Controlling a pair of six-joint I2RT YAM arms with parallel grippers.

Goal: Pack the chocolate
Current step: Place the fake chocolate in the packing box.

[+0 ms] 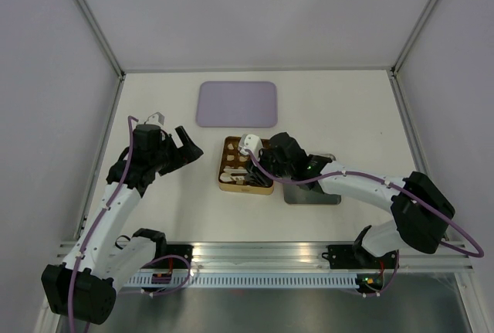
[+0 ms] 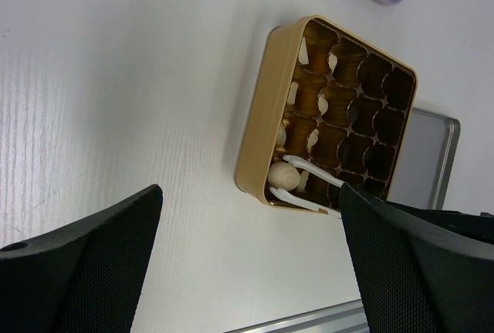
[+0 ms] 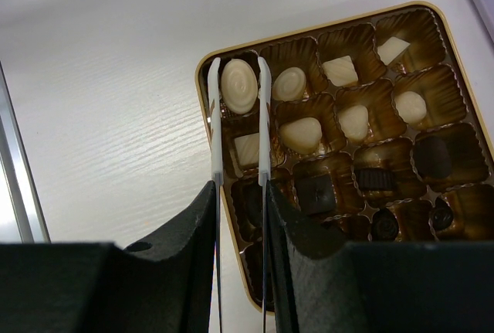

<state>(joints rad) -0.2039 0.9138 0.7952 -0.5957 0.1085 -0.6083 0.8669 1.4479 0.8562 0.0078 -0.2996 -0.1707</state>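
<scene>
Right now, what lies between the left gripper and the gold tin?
Nothing: only bare white table separates the open left gripper from the gold tin, as the left wrist view shows.

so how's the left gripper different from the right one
The left gripper is wide open; right gripper is shut on the tweezers. Left holds nothing; the right's tweezers flank a pale oval chocolate in a corner cell of the tin. Left hangs beside the tin, right over it. Both have black fingers.
</scene>
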